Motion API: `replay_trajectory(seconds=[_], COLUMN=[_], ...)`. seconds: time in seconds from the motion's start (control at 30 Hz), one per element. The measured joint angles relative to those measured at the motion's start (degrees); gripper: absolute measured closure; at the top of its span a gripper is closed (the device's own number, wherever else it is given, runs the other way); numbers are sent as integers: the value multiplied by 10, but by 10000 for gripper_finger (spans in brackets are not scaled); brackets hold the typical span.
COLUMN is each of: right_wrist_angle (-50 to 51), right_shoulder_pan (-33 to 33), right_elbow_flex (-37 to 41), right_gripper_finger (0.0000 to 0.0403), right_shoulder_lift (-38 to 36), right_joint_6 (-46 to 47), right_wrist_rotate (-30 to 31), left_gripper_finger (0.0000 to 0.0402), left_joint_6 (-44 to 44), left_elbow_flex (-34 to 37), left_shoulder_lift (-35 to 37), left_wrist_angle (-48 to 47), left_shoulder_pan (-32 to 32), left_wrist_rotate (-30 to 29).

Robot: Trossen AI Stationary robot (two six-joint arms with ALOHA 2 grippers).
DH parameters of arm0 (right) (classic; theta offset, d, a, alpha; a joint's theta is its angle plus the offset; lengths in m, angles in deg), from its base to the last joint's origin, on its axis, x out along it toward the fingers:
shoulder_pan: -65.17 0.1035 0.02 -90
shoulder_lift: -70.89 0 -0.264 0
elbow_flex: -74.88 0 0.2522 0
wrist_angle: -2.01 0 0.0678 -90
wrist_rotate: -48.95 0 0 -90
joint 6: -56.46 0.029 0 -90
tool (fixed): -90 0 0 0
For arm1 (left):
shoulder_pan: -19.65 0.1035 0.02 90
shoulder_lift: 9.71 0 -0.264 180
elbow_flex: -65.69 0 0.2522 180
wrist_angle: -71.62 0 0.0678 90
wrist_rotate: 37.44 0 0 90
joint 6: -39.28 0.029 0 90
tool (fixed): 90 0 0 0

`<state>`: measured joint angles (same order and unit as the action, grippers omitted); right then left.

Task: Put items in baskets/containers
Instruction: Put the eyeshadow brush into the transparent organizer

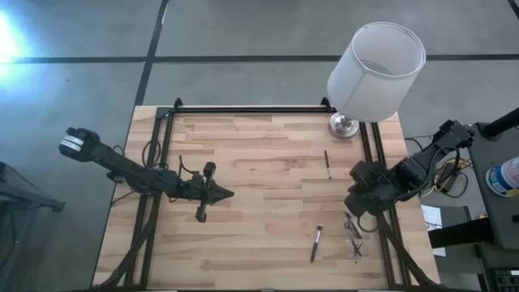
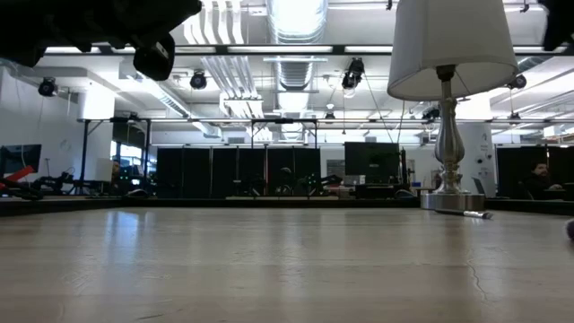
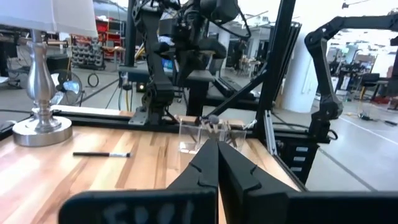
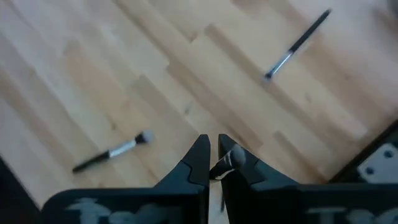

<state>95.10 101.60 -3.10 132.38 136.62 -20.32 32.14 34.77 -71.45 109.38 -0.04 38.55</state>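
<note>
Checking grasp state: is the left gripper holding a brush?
No. The left gripper is shut with nothing between its fingers; a brush lies on the table.

You've got even, soft overhead light on the table (image 1: 259, 178) in the high view, w/ hard glare at the far-left edge on the floor (image 1: 12, 36). Low view: ceiling lights (image 2: 296, 18) blow out to white, the room's backlit, and the near tabletop is out of focus. Left wrist view is bright, w/ washed-out windows behind; its own fingers (image 3: 205, 168) look soft. Right wrist view is blurry overall, the brushes (image 4: 112, 152) smeared, shadows faint.
</note>
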Motion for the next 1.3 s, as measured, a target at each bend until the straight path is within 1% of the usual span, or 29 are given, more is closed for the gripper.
replay_trajectory(seconds=[0.3, 0.37, 0.7, 0.87, 1.0, 1.17, 1.3], right_wrist_angle=[-5, -14, -138, -165, -168, -162, -127], right_shoulder_pan=[12, 12, 12, 12, 12, 12, 12], right_elbow_flex=[77, 94, 189, 223, 226, 200, 159], right_gripper_finger=[390, 390, 386, 359, 332, 295, 269], right_shoulder_lift=[0, 0, -22, -21, -21, -21, -21], right_joint_6=[48, 50, 50, 51, 52, 52, 50], right_wrist_rotate=[-91, -97, -119, -145, -148, -148, -144], left_gripper_finger=[401, 401, 401, 401, 401, 401, 401], left_joint_6=[0, 0, -1, 0, 1, 2, 3], left_elbow_flex=[3, 4, 3, 4, 5, 5, 5], left_shoulder_lift=[0, 0, 0, 0, 0, 0, 0], left_wrist_angle=[-2, -2, -1, -1, -2, -2, -2], left_shoulder_pan=[0, 0, 1, 1, 1, 1, 1], left_wrist_rotate=[0, 0, 0, 0, 0, -2, -4])
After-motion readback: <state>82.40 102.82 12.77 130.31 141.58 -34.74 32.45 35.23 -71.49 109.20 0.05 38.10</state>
